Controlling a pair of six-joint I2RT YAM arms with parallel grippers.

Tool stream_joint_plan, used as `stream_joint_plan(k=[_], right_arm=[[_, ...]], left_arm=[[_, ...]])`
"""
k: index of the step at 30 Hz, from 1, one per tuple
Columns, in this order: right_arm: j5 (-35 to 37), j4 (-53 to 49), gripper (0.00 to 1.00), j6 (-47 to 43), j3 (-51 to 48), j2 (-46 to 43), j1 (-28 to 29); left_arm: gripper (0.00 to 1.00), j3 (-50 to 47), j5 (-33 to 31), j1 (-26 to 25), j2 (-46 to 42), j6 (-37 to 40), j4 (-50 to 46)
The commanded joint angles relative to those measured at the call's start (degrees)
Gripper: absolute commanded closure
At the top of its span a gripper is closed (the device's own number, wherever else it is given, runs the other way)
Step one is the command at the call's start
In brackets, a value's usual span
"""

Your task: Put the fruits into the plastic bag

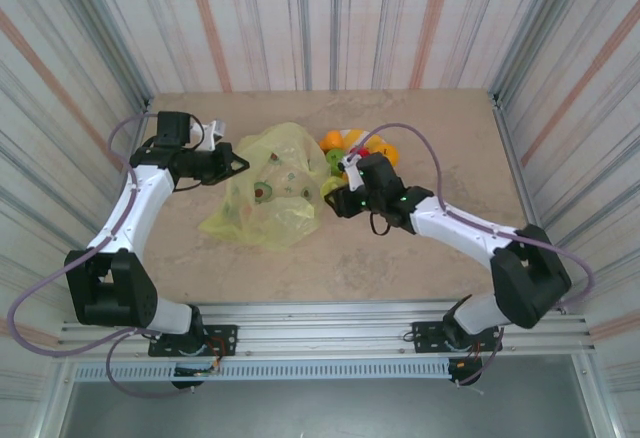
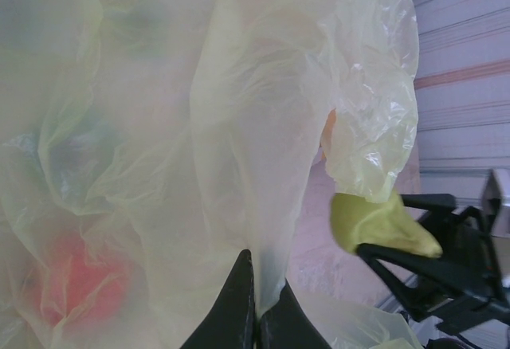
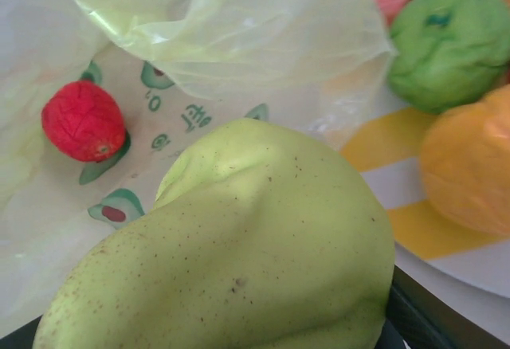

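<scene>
The plastic bag (image 1: 265,198) lies crumpled at mid table, translucent yellow-green. My left gripper (image 1: 240,163) is shut on a fold of its film (image 2: 256,285), holding that edge up. My right gripper (image 1: 337,196) is at the bag's right side, shut on a yellow-green pear-shaped fruit (image 3: 239,245) just in front of the bag's mouth (image 3: 231,38). That fruit (image 2: 374,225) sits between the right gripper's black fingers (image 2: 422,261). A red fruit (image 3: 82,120) lies inside the bag. A green fruit (image 3: 450,46) and an orange fruit (image 3: 470,170) remain beside the bag.
The loose fruits (image 1: 355,143) rest on a yellow-and-white striped plate (image 3: 382,138) just right of the bag. Striped walls enclose the table on three sides. Bare tabletop (image 1: 330,268) lies toward the near edge.
</scene>
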Motion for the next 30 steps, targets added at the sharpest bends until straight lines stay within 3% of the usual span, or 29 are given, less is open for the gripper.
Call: stream_joint_plan(k=[1, 14, 21, 30], right_arm=[[-2.1, 5.61, 0.44, 2.93, 2.99, 4.13, 1.46], [-3.67, 13.94, 0.48, 9.0, 9.14, 14.54, 5.67], [-0.1, 17.84, 0.48, 9.14, 5.12, 12.75, 9.1], [6.4, 25.73, 0.49, 10.64, 9.85, 22.62, 11.15]], left_arm=[[1.0, -0.76, 1.84, 0.08, -1.86, -1.06, 1.13], [1.0, -0.07, 2.55, -3.23, -2.29, 0.53, 0.36], [1.0, -0.21, 3.42, -5.83, -3.17, 1.27, -0.94], [1.0, -0.19, 3.89, -5.31, -2.61, 1.16, -1.1]])
